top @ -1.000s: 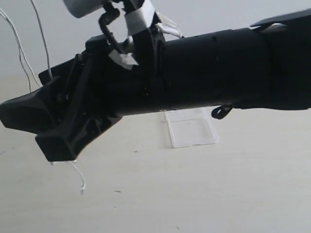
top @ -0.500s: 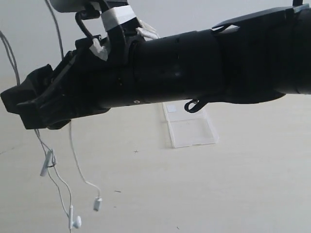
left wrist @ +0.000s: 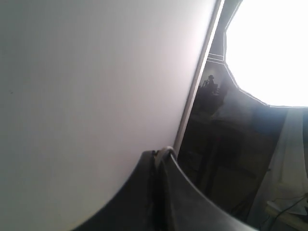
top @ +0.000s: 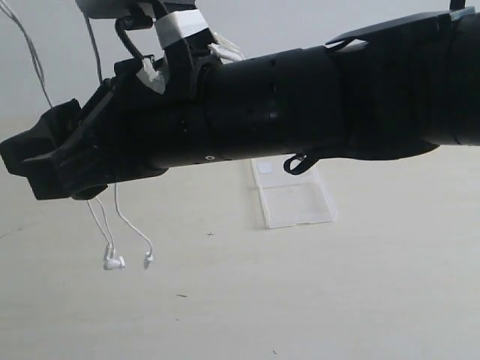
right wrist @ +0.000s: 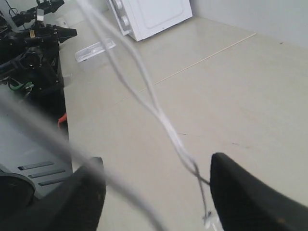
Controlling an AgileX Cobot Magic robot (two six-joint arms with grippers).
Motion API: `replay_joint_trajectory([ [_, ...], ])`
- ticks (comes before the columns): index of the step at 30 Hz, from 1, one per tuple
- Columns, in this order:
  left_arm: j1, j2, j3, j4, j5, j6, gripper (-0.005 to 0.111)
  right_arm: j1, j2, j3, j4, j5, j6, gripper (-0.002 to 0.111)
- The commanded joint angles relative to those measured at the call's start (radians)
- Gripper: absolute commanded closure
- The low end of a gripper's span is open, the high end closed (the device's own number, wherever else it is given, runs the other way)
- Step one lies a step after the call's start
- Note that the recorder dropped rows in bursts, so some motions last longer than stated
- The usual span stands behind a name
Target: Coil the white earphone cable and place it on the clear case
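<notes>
Raised since the earlier frame, the white earphone cable (top: 112, 262) hangs with its earbud ends clear of the desk (top: 375, 300), well left of the clear case (top: 298, 202). Left tool (left wrist: 161, 154): fingers pressed together. Right tool (right wrist: 156, 166): fingers spread, cable strands running between them; positioned left of the case.

The clear case (top: 298, 201) is a flat, transparent rectangle of two panels lying open, with a small white square sticker (top: 264, 168) on the farther panel, whose far edge is hidden. The white earphone cable (top: 120, 217) is uncoiled and well apart from the case, to its left. Its thin strands hang downward in the air and end in two small white earbuds (top: 114, 263) dangling side by side, lower than the case's near edge.
</notes>
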Motion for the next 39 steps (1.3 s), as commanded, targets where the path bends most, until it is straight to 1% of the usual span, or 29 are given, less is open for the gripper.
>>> replay_joint_trajectory([
  [1,-0.001,0.0,-0.006,0.045,-0.051,-0.104,0.107,0.003,-0.001,-0.007,0.0,0.011,0.002,0.048],
  [4,-0.001,0.0,-0.006,0.147,-0.056,-0.215,0.107,0.003,-0.001,-0.007,0.0,-0.007,0.002,0.048],
  [7,-0.001,0.0,-0.006,0.252,-0.056,-0.31,0.107,0.003,-0.001,-0.007,0.0,-0.078,0.025,0.048],
  [12,-0.001,-0.003,-0.006,0.256,-0.058,-0.32,0.107,0.003,0.009,-0.007,0.0,-0.105,0.016,0.048],
  [13,-0.001,-0.003,-0.006,0.256,-0.058,-0.32,0.107,0.026,0.018,-0.007,0.0,-0.15,-0.01,0.047],
  [16,-0.001,-0.003,-0.006,0.268,-0.054,-0.32,0.107,0.112,0.022,-0.007,0.0,-0.327,-0.235,0.034],
  [17,-0.001,-0.003,-0.006,0.275,-0.052,-0.32,0.107,0.132,0.022,-0.009,0.0,-0.363,-0.287,0.032],
  [20,-0.001,-0.003,-0.006,0.287,-0.05,-0.32,0.107,0.182,0.022,-0.038,0.0,-0.546,-0.289,0.032],
  [21,-0.001,-0.003,-0.006,0.287,-0.05,-0.32,0.107,0.184,0.022,-0.046,0.0,-0.572,-0.259,0.032],
  [23,-0.001,-0.003,-0.006,0.286,-0.048,-0.32,0.107,0.184,0.022,-0.066,0.0,-0.597,-0.159,0.032],
  [27,-0.001,-0.003,-0.006,0.286,-0.048,-0.32,0.107,0.184,0.026,-0.102,0.0,-0.614,-0.075,0.033],
  [32,-0.001,-0.003,-0.006,0.286,-0.048,-0.32,0.107,0.189,0.056,-0.134,0.0,-0.532,-0.082,0.033],
  [39,-0.001,-0.003,-0.006,0.286,-0.046,-0.32,0.107,0.234,0.105,-0.136,0.0,-0.575,-0.084,0.033],
])
